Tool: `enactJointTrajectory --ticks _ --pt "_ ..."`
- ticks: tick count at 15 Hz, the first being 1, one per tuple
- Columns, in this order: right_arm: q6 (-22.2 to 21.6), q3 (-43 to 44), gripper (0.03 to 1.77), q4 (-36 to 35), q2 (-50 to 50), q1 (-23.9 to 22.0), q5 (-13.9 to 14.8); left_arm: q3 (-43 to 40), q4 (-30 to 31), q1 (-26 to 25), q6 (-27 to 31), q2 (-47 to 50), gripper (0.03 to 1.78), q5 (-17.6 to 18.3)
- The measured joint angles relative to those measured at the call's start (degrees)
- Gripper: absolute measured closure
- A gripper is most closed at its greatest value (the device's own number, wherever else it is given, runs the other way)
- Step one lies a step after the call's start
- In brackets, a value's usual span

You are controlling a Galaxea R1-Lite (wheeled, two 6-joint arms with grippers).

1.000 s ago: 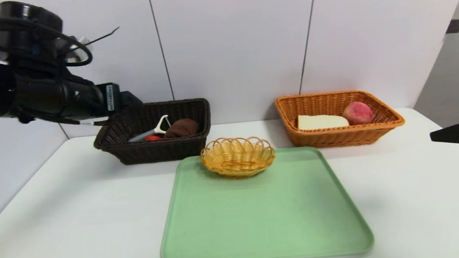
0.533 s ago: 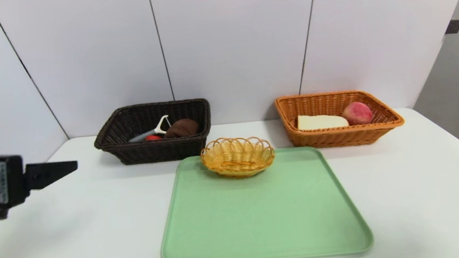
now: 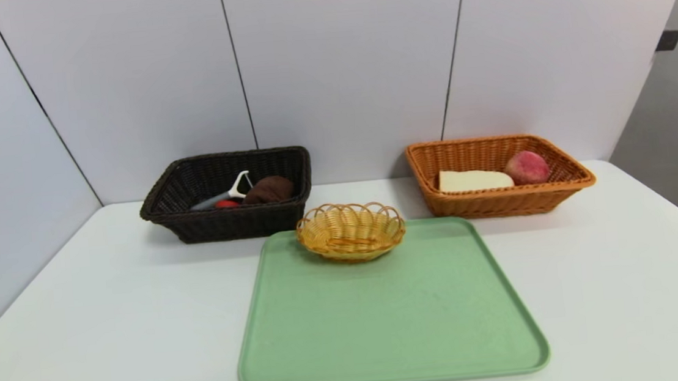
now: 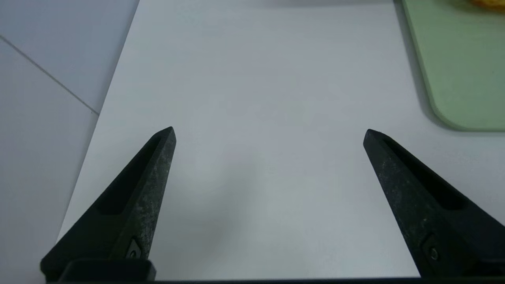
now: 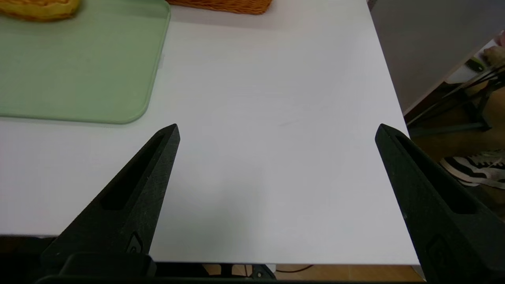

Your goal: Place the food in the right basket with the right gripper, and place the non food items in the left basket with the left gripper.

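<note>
Since the peach (image 3: pixel 527 168) sits in the right basket (image 3: pixel 504 203), probably light and bruisable, I'd cup its middle | my left gripper (image 4: pixel 270 128) and right gripper (image 5: pixel 277 124) spread, empty over table (image 3: pixel 112 333)

No readable text, labels, brands, numbers or signs anywhere. Both wicker storage baskets (image 3: pixel 237 224) (image 3: pixel 503 204), the oval bread basket (image 3: pixel 352 244) and the green tray (image 3: pixel 387 321) carried no lettering I could make out; same for the white table (image 3: pixel 112 333).
</note>
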State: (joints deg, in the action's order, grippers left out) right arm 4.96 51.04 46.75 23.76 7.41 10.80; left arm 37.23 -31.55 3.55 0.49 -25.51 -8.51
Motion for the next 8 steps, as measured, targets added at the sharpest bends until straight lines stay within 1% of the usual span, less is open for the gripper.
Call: enactJointTrajectory --ticks 1,3,4,6,8 --pt "0.0 -0.3 0.09 2.2 -2.4 -0.3 0.1 -0.5 -2.8 -0.9 0.3 3.4 0.12 0.0" --pt "-1.4 0.1 0.09 6.8 -5.5 -0.5 1.1 -1.3 -8.6 -1.9 1.0 9.5 0.12 0.1" --pt "-2.0 0.7 0.09 7.2 -6.3 -0.5 1.4 -1.5 -10.9 -2.3 1.7 12.0 0.12 0.1" --pt "-1.8 1.4 0.09 7.5 -7.3 -0.6 2.6 -2.6 -13.3 -2.7 3.6 16.1 0.12 0.1" --pt "-1.2 1.8 0.09 7.5 -7.7 -1.2 3.7 -4.0 -14.0 -2.8 4.1 19.0 0.12 0.0"
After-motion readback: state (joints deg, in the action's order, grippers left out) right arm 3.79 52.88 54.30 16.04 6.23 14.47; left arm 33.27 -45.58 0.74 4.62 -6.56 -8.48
